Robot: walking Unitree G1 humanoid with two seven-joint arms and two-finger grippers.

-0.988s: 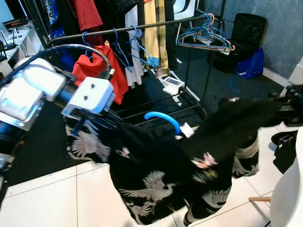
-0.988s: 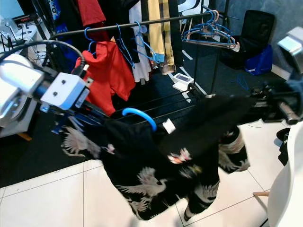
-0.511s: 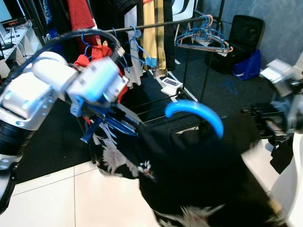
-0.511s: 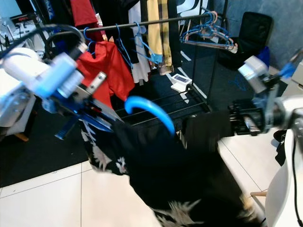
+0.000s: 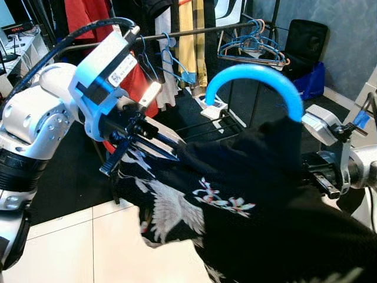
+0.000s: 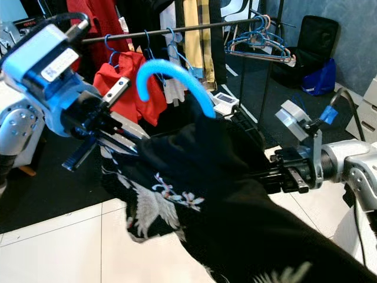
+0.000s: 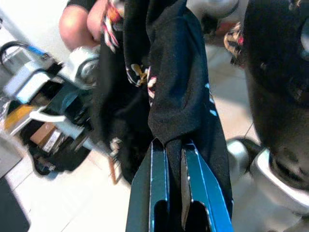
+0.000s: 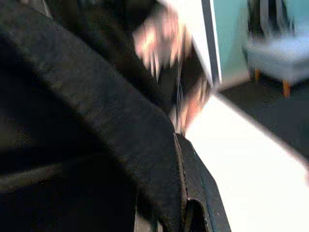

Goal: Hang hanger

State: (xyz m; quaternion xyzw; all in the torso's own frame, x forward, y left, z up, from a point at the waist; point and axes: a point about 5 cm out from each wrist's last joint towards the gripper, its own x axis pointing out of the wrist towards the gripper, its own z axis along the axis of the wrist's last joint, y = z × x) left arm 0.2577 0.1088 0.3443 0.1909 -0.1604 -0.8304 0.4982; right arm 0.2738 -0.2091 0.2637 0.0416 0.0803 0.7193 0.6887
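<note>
A black garment (image 5: 259, 194) printed with white cranes hangs on a hanger whose blue hook (image 5: 253, 75) stands up above the cloth, in front of the clothes rail (image 5: 194, 30). My left gripper (image 5: 158, 145) is shut on the garment's left shoulder; the left wrist view shows its blue-edged fingers (image 7: 159, 164) pinching a fold of the black cloth (image 7: 178, 96). At the garment's right shoulder my right gripper (image 6: 266, 174) is shut too, with the cloth (image 8: 96, 121) bunched over its finger (image 8: 195, 174). The hook is below and short of the rail.
On the rail hang a red shirt (image 6: 126, 82), blue hangers (image 5: 171, 59) and a yellow garment (image 5: 194, 35). A bundle of hangers (image 5: 253, 47) sits at its right end. Behind are a black bag (image 5: 306, 38) and a blue bag (image 5: 312, 79). A white box (image 5: 213, 106) lies under the rack.
The left arm has risen with the garment, the right arm has gone down, and the blue hook has risen from low by the floor to just under rail height. The left wrist has turned upward.
</note>
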